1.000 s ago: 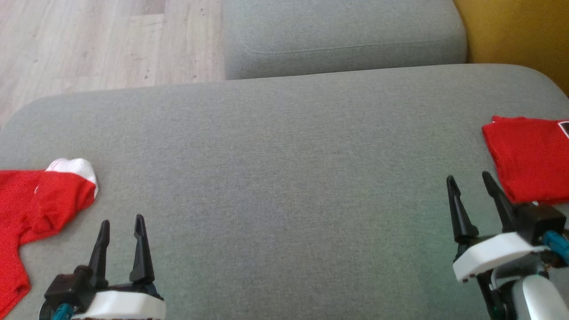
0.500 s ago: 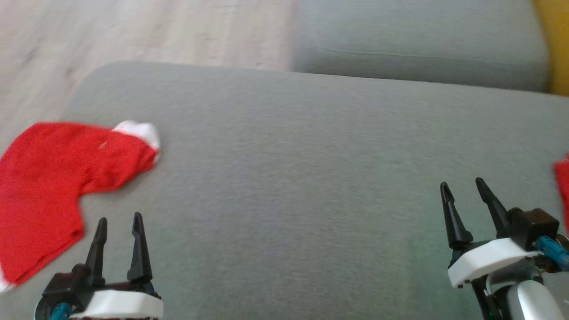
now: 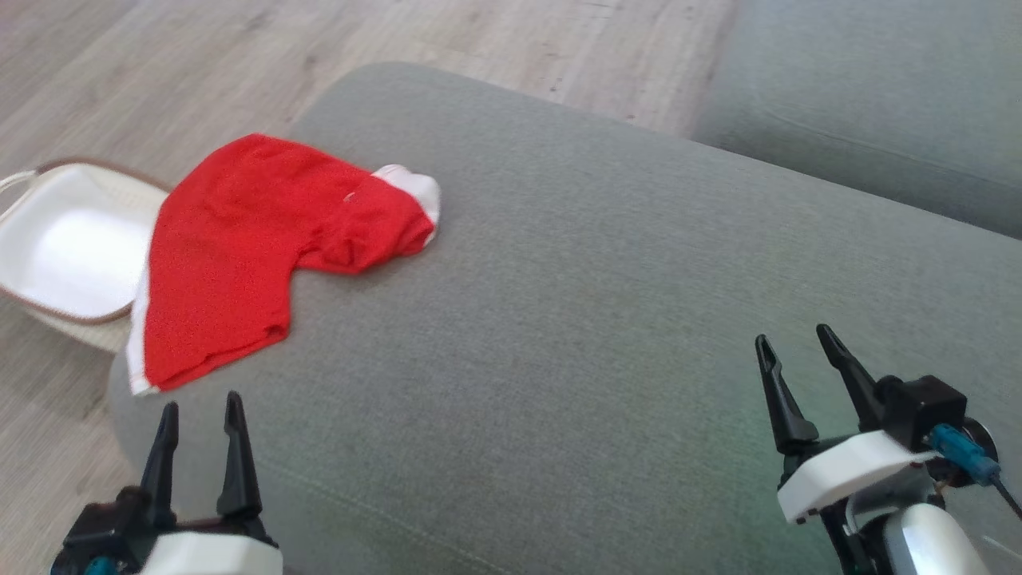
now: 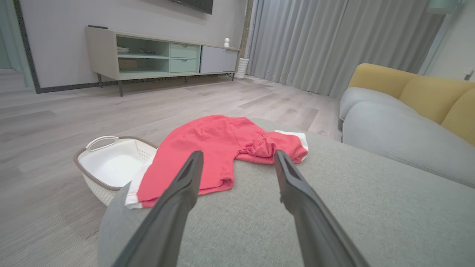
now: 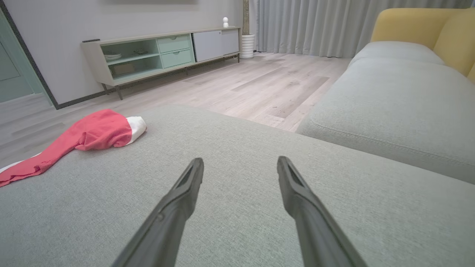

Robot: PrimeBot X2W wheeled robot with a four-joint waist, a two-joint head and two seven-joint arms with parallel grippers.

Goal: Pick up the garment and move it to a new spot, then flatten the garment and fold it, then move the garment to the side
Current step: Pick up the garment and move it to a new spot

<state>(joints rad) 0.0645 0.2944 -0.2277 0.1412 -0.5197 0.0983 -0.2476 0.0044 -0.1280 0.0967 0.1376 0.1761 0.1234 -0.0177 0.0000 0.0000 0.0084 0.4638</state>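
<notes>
Plainly, nothing of the task is done yet. The red garment, white along its hems, lies rumpled at about 10 o'clock in the head view, on the grey sofa cushion, its outer edge reaching the cushion's rim above a white basket on the floor. The left pincer sits at 7 o'clock, released and empty, near the garment's nearest hem but not touching it. The right pincer sits at 4 o'clock, also released and empty, well apart from the cloth. Picking up, moving, flattening, folding and setting aside all remain. Whether it is a shirt or shorts is hard to tell, bunched as it is. One end is bunched up at about 10 to 11 o'clock, and how much overhangs the rim is unclear.
</notes>
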